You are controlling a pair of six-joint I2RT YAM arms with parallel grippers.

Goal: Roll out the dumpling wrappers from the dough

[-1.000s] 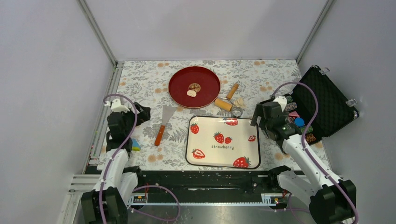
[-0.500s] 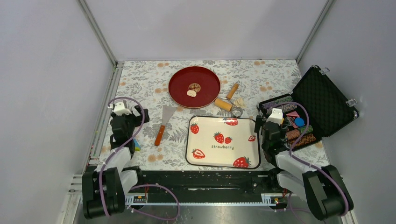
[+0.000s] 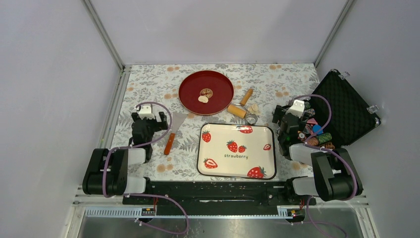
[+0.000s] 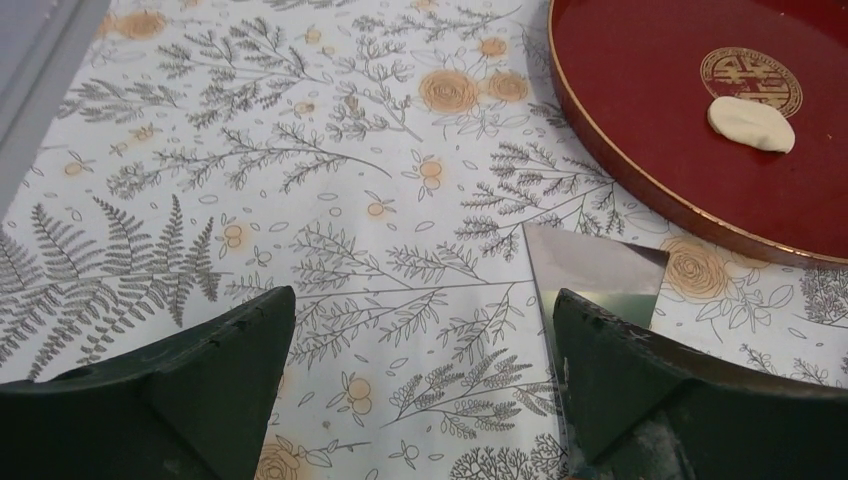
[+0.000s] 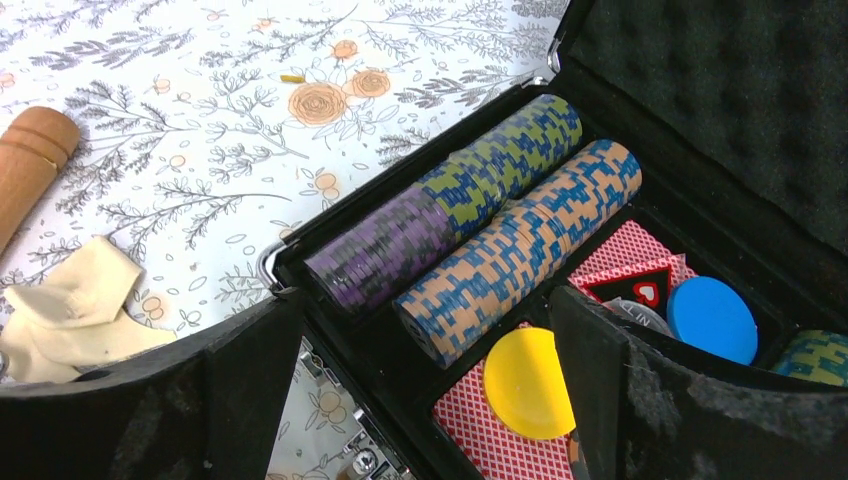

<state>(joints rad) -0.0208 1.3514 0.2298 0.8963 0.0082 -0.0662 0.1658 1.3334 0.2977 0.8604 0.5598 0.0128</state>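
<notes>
One small pale dumpling wrapper (image 3: pixel 203 99) (image 4: pixel 751 123) lies on the red plate (image 3: pixel 218 82) (image 4: pixel 640 100), beside its gold emblem. A lump of cream dough (image 3: pixel 254 108) (image 5: pixel 70 310) rests right of the wooden rolling pin (image 3: pixel 239 105) (image 5: pixel 30 160). My left gripper (image 3: pixel 147 124) (image 4: pixel 425 310) is open and holds nothing, low over the floral cloth, with the scraper blade (image 4: pixel 590 265) at its right finger. Open and holding nothing as well, my right gripper (image 3: pixel 289 124) (image 5: pixel 425 310) hovers over the far left corner of the poker case (image 3: pixel 341 111).
The orange-handled scraper (image 3: pixel 173 130) lies left of the strawberry tray (image 3: pixel 236 168). Inside the open black case are rows of poker chips (image 5: pixel 500 220), cards and loose yellow and blue discs. A small metal ring (image 3: pixel 251 119) sits by the dough.
Both arms still reach out over the table. The left gripper shifted right toward the scraper. The right gripper dipped toward me, then returned beside the case. Both stayed open.
</notes>
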